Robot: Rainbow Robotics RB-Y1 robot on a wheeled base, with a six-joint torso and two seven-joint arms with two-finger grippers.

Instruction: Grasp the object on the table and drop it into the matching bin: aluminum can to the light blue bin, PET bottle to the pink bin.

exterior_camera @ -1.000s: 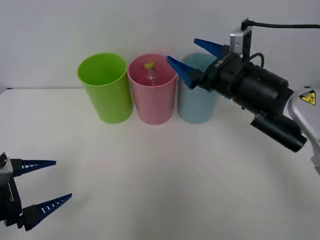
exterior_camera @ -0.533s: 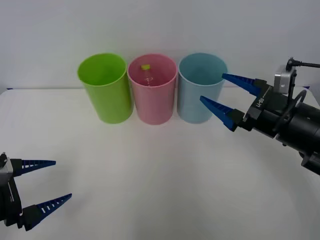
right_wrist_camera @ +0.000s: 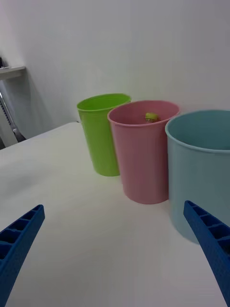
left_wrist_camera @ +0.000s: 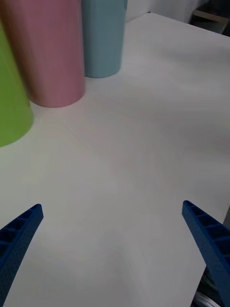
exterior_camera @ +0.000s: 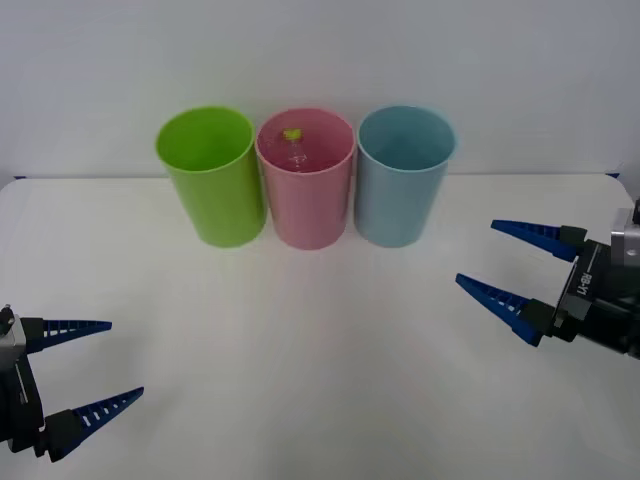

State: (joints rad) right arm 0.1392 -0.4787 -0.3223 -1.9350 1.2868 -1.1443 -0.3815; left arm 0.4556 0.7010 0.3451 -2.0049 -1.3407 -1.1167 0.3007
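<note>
**Bottle in the pink bin**

Your bottle (exterior_camera: 293, 140) sits inside the pink bin (exterior_camera: 305, 190), between the green bin (exterior_camera: 210, 180) and blue bin (exterior_camera: 403, 185). Your right gripper (exterior_camera: 520, 268) hangs spread wide and empty over the table (exterior_camera: 300, 340); the left gripper (exterior_camera: 95, 365), parked, likewise.

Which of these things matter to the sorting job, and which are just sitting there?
Part of the job:
- bottle, already inside the pink bin
- blue bin, meant for cans
- table
- right tool, open, at the table's right edge

Just there:
- green bin, next to the pink one
- left tool, open and idle at the near left
</note>
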